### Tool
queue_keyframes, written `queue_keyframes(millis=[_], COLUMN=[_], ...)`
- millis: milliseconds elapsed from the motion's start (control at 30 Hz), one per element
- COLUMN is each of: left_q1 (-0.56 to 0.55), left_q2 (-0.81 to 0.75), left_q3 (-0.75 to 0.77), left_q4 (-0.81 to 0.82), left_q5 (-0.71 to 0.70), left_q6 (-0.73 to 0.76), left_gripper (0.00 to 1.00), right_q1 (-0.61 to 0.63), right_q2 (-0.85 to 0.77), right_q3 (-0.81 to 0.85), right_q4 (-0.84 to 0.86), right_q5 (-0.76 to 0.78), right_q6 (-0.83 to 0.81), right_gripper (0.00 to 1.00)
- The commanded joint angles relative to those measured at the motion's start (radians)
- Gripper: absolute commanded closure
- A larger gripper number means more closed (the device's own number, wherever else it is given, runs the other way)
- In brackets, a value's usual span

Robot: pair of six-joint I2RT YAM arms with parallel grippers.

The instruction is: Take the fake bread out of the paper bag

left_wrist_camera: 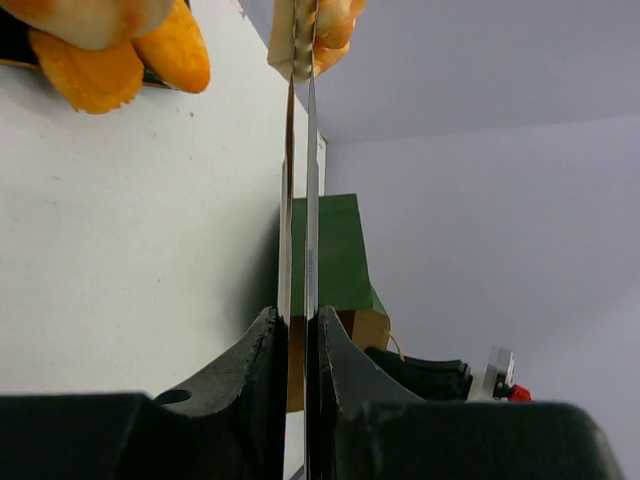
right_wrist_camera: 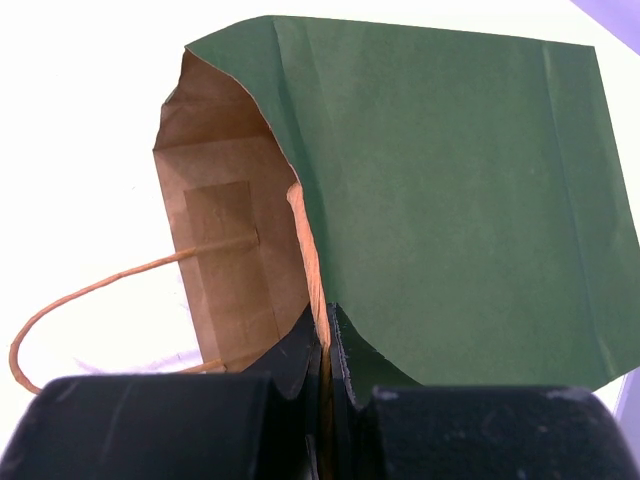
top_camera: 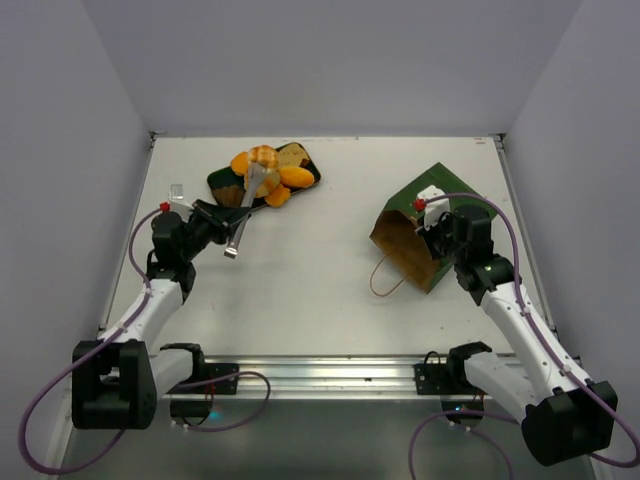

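Note:
The paper bag (top_camera: 425, 235) lies on its side at the right, green outside and brown inside, with its mouth facing left. My right gripper (top_camera: 437, 228) is shut on the bag's upper rim (right_wrist_camera: 325, 315). No bread shows in the part of the inside (right_wrist_camera: 225, 230) that I see. The fake bread (top_camera: 265, 168) is piled on a dark green tray (top_camera: 222, 182) at the back. My left gripper (top_camera: 220, 217) is shut on metal tongs (left_wrist_camera: 297, 200). The tongs' tips pinch a tan bread piece (left_wrist_camera: 305, 35) above the pile, and orange rolls (left_wrist_camera: 110, 50) show beside it.
The bag's string handle (top_camera: 385, 280) loops onto the table toward the near side. A small pale part of my left arm shows by the left wall. White walls close in the table on the left, back and right.

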Motion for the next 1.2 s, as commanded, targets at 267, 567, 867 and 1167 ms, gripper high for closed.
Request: queue_keyframes(millis=[267, 567, 867, 1167], left_q1=[0.231, 0.362, 0.377, 0.377], left_q2=[0.0, 0.127, 0.32, 0.429], left_q3=[-0.103, -0.006, 0.064, 0.115], left_q4=[0.19, 0.097, 0.135, 0.134], left_q5=[0.059, 0.049, 0.098, 0.138], left_q6=[-0.133, -0.02, -0.006, -0.003], left_gripper=[1.0, 1.0, 1.0, 1.0], right_q1=[-0.004, -0.004, -0.004, -0.006], right_q2=[-0.015, -0.017, -0.015, -0.011], right_q3=[0.002, -0.001, -0.002, -0.002], right_q4=[0.039, 0.038, 0.036, 0.035], right_q5=[-0.021, -0.023, -0.032, -0.033], right_q6=[0.015, 0.015, 0.013, 0.012], right_gripper=[1.0, 1.0, 1.0, 1.0])
